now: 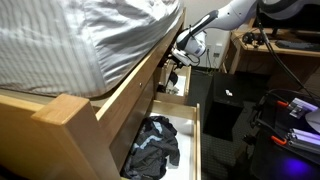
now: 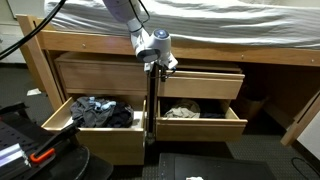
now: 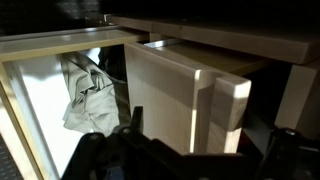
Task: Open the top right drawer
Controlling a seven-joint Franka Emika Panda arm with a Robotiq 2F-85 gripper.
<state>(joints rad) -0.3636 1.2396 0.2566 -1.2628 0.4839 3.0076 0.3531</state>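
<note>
The top right drawer (image 2: pixel 200 83) is a light wooden drawer under the bed, and it stands a little way out from the frame. My gripper (image 2: pixel 158 62) is at this drawer's left end; it also shows in an exterior view (image 1: pixel 180 57). In the wrist view the gripper (image 3: pixel 210 132) is open. Its dark fingers stand on either side of the edge of the drawer front (image 3: pixel 165 95), without closing on it.
The bottom right drawer (image 2: pixel 215 122) is open and holds a light cloth (image 3: pixel 85 95). The bottom left drawer (image 2: pixel 60 112) is open with dark clothes (image 1: pixel 152 145). The top left drawer (image 2: pixel 95 72) is shut. The mattress (image 1: pixel 90 35) overhangs above. Black equipment (image 1: pixel 285 120) stands on the floor.
</note>
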